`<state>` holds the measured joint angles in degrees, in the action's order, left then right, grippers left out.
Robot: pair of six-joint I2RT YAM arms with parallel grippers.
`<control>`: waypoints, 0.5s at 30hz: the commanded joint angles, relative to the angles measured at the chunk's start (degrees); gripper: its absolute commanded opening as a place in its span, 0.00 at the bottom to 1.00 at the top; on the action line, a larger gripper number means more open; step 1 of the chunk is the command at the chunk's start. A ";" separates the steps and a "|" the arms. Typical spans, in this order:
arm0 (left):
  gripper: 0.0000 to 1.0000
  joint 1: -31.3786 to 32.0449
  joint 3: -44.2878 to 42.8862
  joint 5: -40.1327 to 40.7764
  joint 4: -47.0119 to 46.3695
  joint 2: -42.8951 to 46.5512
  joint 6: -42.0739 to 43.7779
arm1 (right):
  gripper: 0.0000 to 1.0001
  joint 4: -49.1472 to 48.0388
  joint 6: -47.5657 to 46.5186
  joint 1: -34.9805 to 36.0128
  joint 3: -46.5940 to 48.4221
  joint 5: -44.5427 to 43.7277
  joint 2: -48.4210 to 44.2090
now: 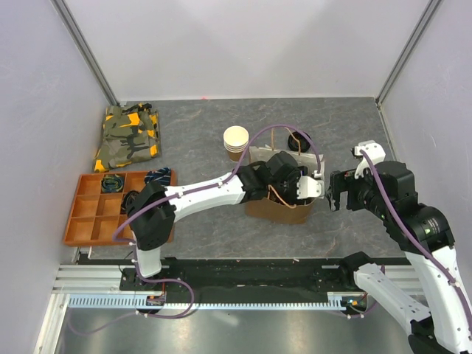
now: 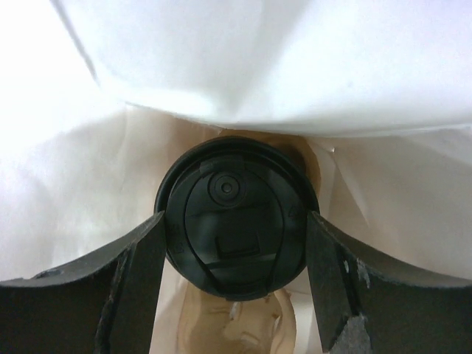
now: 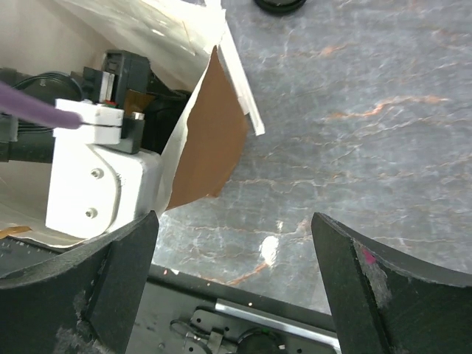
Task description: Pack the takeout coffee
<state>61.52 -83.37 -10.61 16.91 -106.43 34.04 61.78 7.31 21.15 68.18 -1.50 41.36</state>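
Note:
The takeout coffee shows only in the left wrist view, as its round black lid point(image 2: 234, 214) seen from above, deep inside the paper bag point(image 2: 310, 66), whose inside is white. My left gripper point(image 2: 234, 254) is down in the bag with both fingers against the sides of the lid, shut on the cup. In the top view the left gripper point(image 1: 296, 186) is inside the brown bag point(image 1: 276, 212) and the cup is hidden. My right gripper point(image 1: 333, 193) is open and empty just right of the bag, over the table point(image 3: 232, 273).
A stack of cream-rimmed cups point(image 1: 236, 141) and black lids point(image 1: 301, 144) stand behind the bag. An orange compartment tray point(image 1: 92, 214) and a camouflage cloth point(image 1: 129, 136) lie at the left. The bag's brown edge point(image 3: 214, 140) is next to my right gripper.

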 commanded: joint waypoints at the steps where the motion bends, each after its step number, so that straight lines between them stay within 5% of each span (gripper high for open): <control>1: 0.02 0.89 -1.35 2.44 10.25 -8.52 1.46 | 0.98 -9.75 3.76 1.97 4.24 16.62 0.65; 15: 0.02 0.10 -2.41 -0.46 12.62 -13.45 3.31 | 0.98 -9.75 3.06 1.62 4.59 17.58 0.30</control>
<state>61.73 -89.65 -11.09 17.54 -112.22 36.07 54.57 9.45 22.76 71.18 13.04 41.80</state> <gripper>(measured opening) 0.754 0.976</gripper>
